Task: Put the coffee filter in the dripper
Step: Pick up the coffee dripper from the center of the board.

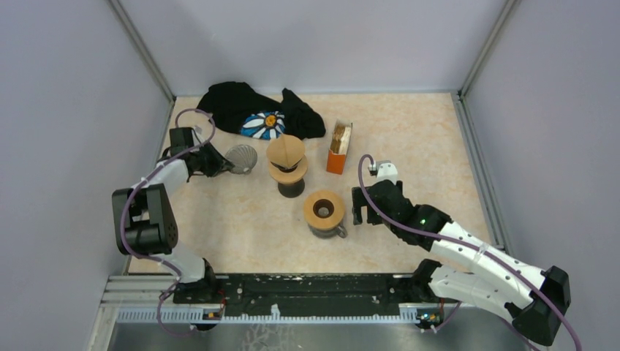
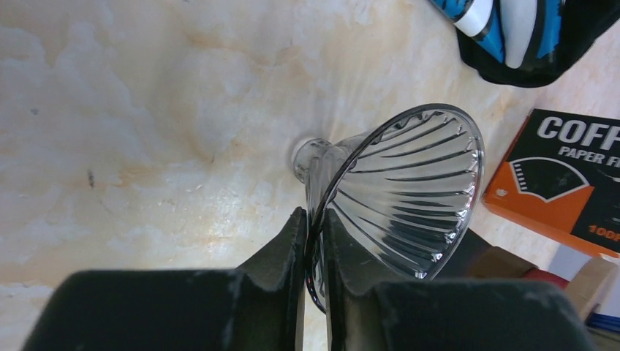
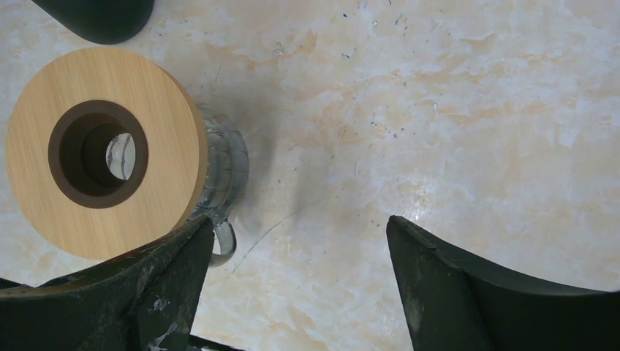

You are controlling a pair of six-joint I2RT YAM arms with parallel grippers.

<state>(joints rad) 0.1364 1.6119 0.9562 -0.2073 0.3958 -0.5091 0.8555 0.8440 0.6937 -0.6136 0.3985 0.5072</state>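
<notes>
Left jaws: pinched shut on rim of clear ribbed glass dripper.
Right jaws: wide apart, empty; wood-collared glass carafe at 9 o'clock.

The dripper is a clear glass cone with spiral ribs. It stands upright near the table's left edge, toward the far-left corner, narrow neck on the surface and wide mouth raised. Its rim is pinched between the left gripper's fingers. The filter, brown paper, sits atop a wooden-collared stand near the table's middle, just right of the dripper.
</notes>
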